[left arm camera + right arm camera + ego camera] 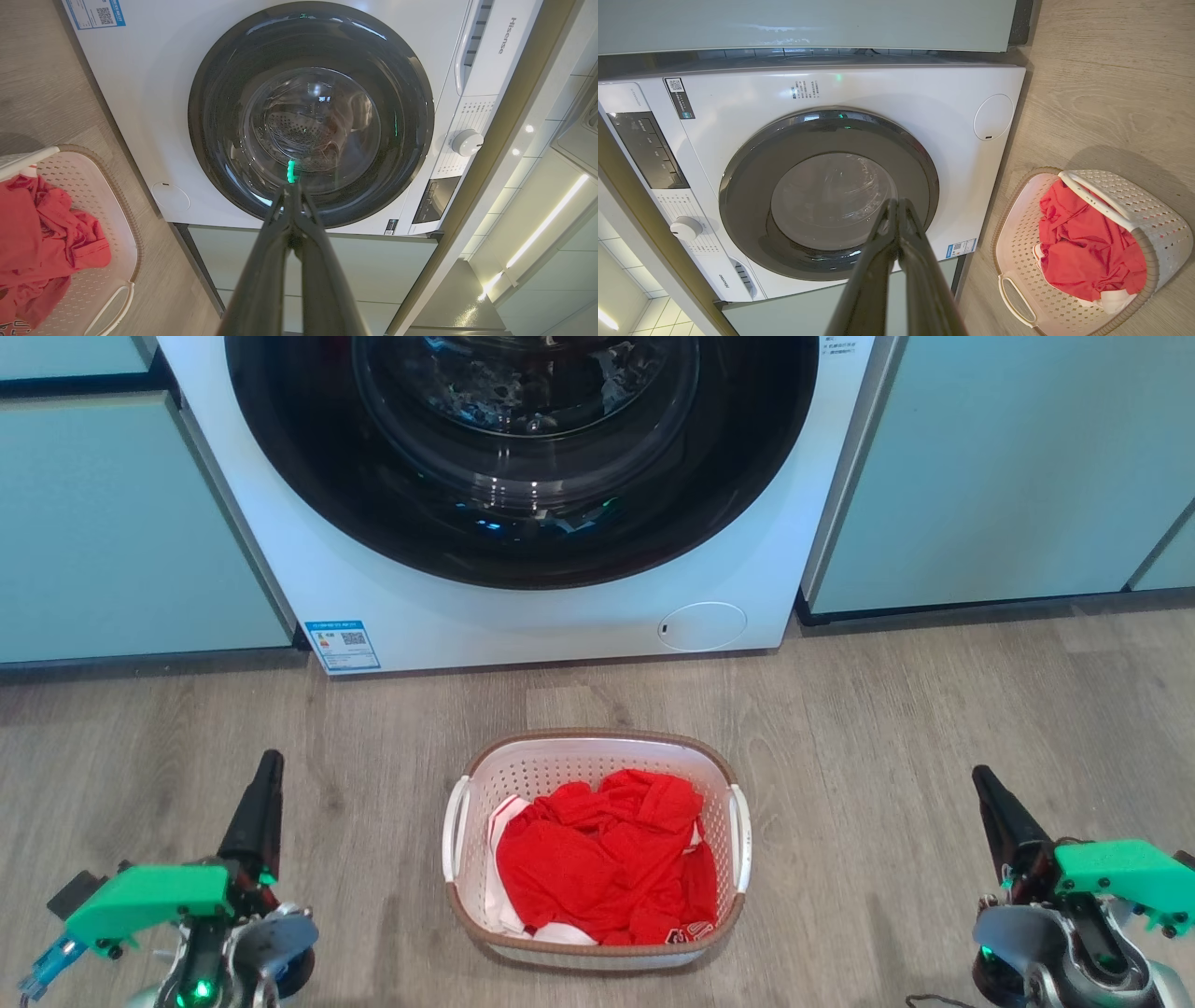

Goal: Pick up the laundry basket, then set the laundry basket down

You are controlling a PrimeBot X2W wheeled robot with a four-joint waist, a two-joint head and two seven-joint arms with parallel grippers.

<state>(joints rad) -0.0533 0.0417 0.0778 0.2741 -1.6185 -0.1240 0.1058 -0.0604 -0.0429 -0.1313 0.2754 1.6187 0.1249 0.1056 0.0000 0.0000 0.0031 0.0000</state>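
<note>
Wood floor (934,709), Hisense washer (154,93), laundry basket (579,767)

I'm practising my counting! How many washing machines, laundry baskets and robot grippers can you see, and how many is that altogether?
washing machine: 1
laundry basket: 1
grippers: 2 (left gripper, right gripper)
Total: 4

laundry basket (579,767): white, perforated, brown rim | clothes (597,859): red
</note>
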